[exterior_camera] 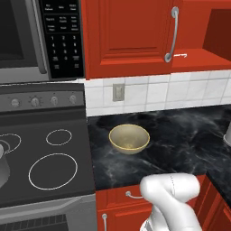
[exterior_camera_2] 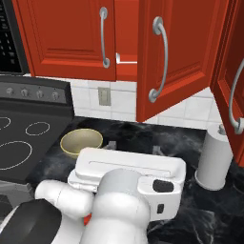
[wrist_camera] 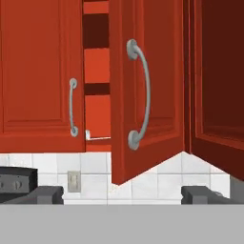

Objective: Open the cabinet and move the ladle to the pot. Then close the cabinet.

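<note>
Black marble counter runs under red wall units, stove at left. Your cabinet fills the upper hand view: left door shut, right door swung partway out, its handle at centre frame. A pale ladle end pokes out on the bottom shelf in the gap. Gripper: jaws wide apart, holding nothing, tips at the lower edge. Yellow bowl sits mid-counter; pot just shows at the left edge.

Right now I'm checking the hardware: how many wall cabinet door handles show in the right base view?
3: one on the closed left door, one on the swung-open door, one on the far-right door. More may lie out of frame.
</note>
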Robot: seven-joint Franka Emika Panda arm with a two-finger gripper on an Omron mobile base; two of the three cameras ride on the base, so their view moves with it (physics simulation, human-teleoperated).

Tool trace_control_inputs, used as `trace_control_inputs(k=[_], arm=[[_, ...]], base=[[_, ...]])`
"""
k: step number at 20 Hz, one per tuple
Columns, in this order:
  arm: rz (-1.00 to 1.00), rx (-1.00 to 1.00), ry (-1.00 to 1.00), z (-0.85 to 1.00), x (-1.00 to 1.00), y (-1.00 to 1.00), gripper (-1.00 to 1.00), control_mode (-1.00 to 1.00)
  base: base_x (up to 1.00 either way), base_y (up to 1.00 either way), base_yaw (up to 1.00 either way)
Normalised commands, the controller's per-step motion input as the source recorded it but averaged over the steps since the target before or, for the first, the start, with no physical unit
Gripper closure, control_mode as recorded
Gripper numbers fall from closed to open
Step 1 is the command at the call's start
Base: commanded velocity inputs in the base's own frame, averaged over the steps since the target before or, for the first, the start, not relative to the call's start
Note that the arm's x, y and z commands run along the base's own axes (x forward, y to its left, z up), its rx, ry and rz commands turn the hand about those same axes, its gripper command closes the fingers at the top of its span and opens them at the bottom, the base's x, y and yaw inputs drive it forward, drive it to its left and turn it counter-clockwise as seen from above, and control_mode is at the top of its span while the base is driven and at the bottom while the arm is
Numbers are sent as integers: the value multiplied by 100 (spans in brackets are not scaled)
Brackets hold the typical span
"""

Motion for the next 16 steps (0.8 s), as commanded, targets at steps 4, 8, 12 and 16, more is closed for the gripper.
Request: trace_control_inputs(k=[4, 8, 12, 16], arm=[[-15, -15, -12, 0, -33, 100, -100, -100], [-16, -14, -2, 0, 13, 100, -100, -100], [-14, -11, 0, 0, 33, 94, -100, -100], [-13, -9, 0, 0, 49, 75, -100, -100]], base=[[0, 0, 0], [0, 0, 0], [0, 0, 0], [0, 0, 0]])
